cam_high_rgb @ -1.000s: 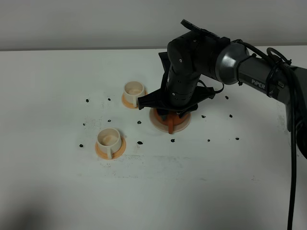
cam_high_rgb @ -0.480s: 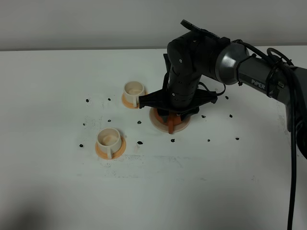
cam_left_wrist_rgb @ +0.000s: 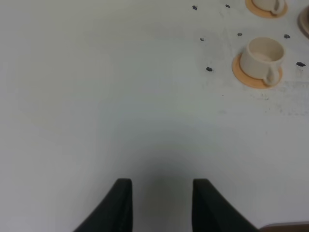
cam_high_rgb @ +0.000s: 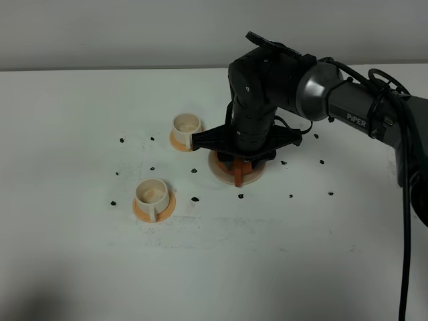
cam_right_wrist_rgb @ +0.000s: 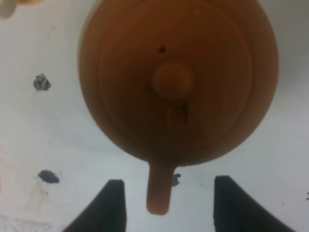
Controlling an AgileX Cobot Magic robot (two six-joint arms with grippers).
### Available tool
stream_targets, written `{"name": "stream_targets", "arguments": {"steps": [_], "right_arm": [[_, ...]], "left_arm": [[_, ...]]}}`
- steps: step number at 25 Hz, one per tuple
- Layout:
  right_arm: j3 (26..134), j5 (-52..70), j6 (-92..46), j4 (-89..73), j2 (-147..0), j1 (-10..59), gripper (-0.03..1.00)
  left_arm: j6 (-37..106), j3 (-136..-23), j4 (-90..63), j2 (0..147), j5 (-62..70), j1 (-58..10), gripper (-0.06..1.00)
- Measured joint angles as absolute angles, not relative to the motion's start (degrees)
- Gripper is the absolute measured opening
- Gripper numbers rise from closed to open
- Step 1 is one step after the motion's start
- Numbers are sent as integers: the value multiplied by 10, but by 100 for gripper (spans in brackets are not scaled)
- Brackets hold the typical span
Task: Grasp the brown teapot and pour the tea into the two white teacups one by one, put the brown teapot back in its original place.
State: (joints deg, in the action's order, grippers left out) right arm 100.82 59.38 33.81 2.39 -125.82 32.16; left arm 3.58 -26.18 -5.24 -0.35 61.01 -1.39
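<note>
My right pincer (cam_right_wrist_rgb: pixel 169 188) hung released over the teapot (cam_right_wrist_rgb: pixel 176 82), jaws either side of the stick handle (not touching it, as far as I could see). The pot sat on its beige coaster (cam_high_rgb: pixel 215 167), handle toward 6 o'clock. The far cup (cam_high_rgb: pixel 186 125) stood at its 10 o'clock and the near cup (cam_high_rgb: pixel 152 192) at 8. My left pincer (cam_left_wrist_rgb: pixel 161 188) was released and empty over the desk (cam_left_wrist_rgb: pixel 96 96).

A robotics lab bench, it seems — a bare white table (cam_high_rgb: pixel 80 267) against a plain grey far wall (cam_high_rgb: pixel 134 33), small black marks (cam_high_rgb: pixel 194 198) dotted across its top, and a cabled black robot arm (cam_high_rgb: pixel 348 100) reaching in from the right.
</note>
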Motion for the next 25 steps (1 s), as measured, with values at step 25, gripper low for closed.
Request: {"name": "stream_targets", "arguments": {"steps": [25], "right_arm": [[1008, 591, 350, 30, -1281, 339, 35]], "left_arm": [[36, -262, -41, -4, 610, -14, 29]]}}
